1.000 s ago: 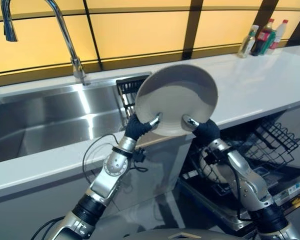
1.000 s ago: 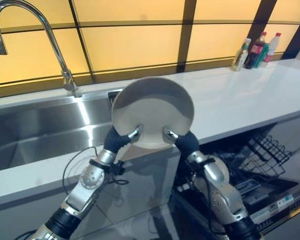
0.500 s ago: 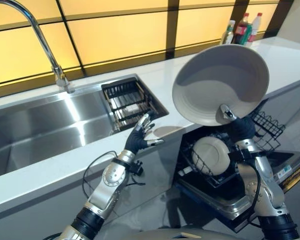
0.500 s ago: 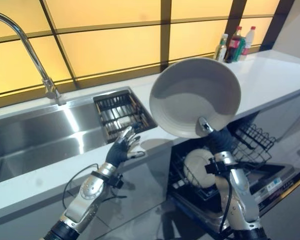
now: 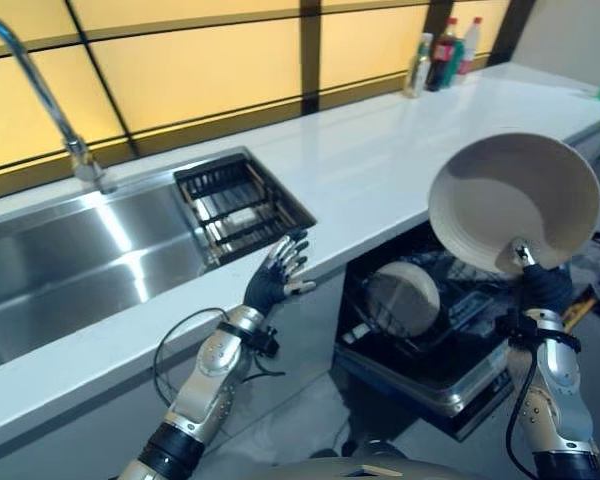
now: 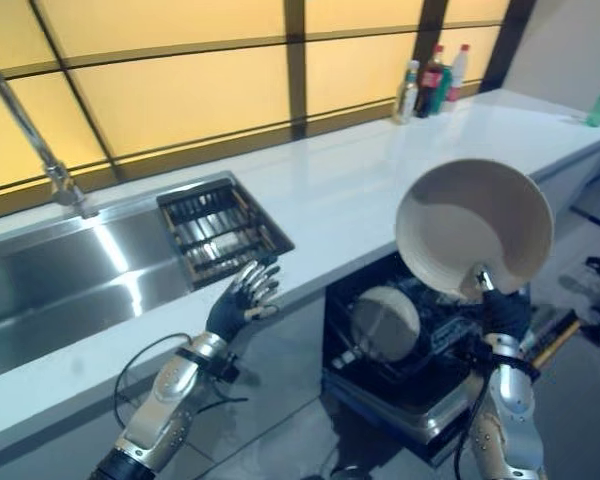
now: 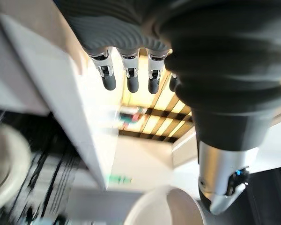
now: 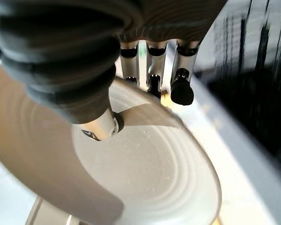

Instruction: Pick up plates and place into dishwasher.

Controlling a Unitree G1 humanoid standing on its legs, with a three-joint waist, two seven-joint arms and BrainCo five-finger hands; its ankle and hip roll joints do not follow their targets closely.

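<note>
The right hand (image 5: pixel 543 290) pinches the lower rim of the plate (image 5: pixel 515 203) between thumb and fingers, holding it nearly upright and high on the right, probably so it can drop edge-first into the open dishwasher (image 5: pixel 430 340) below, where another plate (image 5: pixel 403 298) already stands in the rack. Left of this, the left hand (image 5: pixel 278 278) hangs empty with fingers spread, just in front of the counter (image 5: pixel 400 170) edge. Farther left, the sink (image 5: pixel 90 260) holds a drain basket (image 5: pixel 240 205).
</note>
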